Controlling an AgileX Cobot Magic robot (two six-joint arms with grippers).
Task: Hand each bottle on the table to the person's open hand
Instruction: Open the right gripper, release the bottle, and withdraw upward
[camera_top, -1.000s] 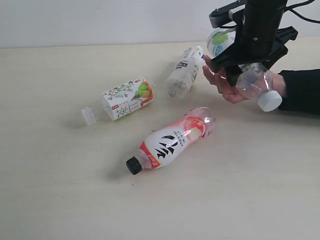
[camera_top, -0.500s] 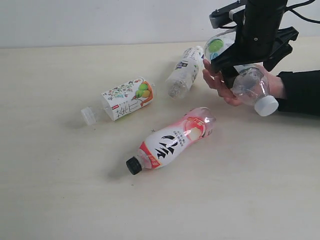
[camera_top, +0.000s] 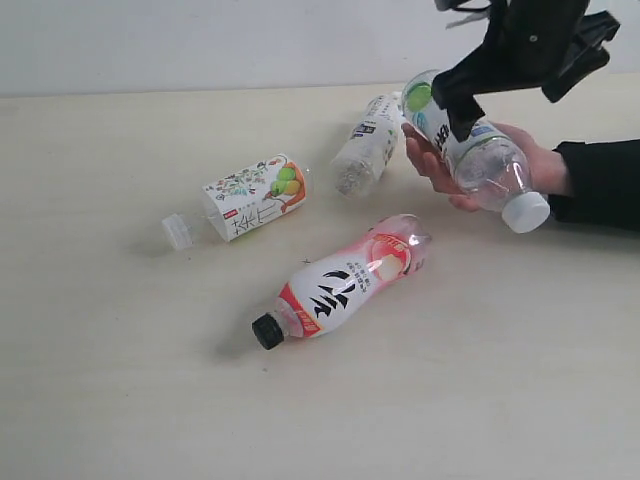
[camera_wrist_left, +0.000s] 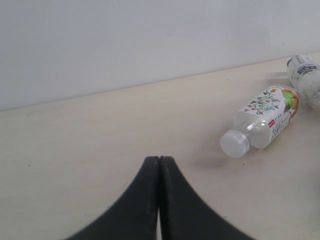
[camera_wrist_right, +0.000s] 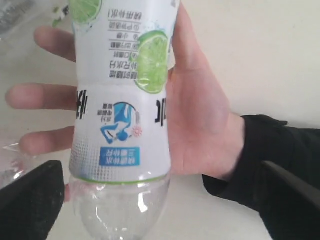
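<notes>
Nearest, the pink-red bottle (camera_top: 345, 283) lies on the table (camera_top: 120, 380), its black cap pointing to seven o'clock. At its ten o'clock lies the floral bottle (camera_top: 250, 197), and at twelve a white-labelled bottle (camera_top: 366, 148). At two o'clock the lime-labelled bottle (camera_top: 468, 150) rests across the person's open hand (camera_top: 430, 163), just beneath the right gripper (camera_top: 507, 100), whose jaws stand wide on either side without gripping it. The left gripper (camera_wrist_left: 159, 172) is pressed closed and empty.

Plain wall (camera_top: 200, 45), apparently off-white, evenly lit.
</notes>
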